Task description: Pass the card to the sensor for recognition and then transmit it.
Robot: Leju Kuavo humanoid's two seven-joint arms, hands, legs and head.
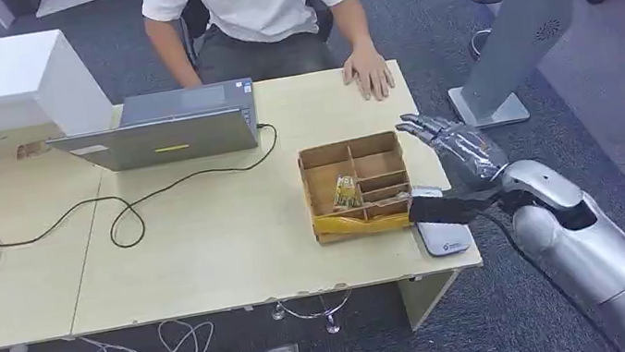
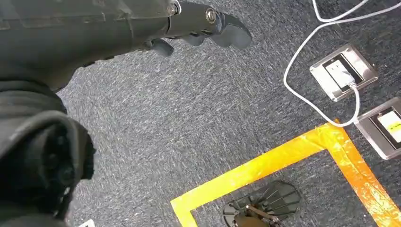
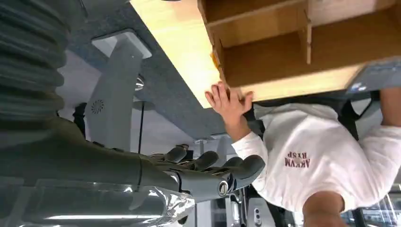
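The robot's right hand (image 1: 451, 138) hovers with fingers spread and holding nothing, just past the bench (image 1: 207, 248) edge, at about three o'clock from a cardboard divider box (image 1: 357, 185). A card (image 1: 347, 192) lies in one of its compartments. A grey sensor pad (image 1: 442, 233) sits at the box's five o'clock. The left hand (image 2: 203, 28) hangs over carpet, fingers extended, gripping nothing. Farther back, a person's hand (image 1: 368, 72) rests flat on the bench beside a laptop (image 1: 166, 128).

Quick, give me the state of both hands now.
Left hand: empty, fingers extended, hanging over the carpet.
Right hand: open, empty, beside the cardboard box.
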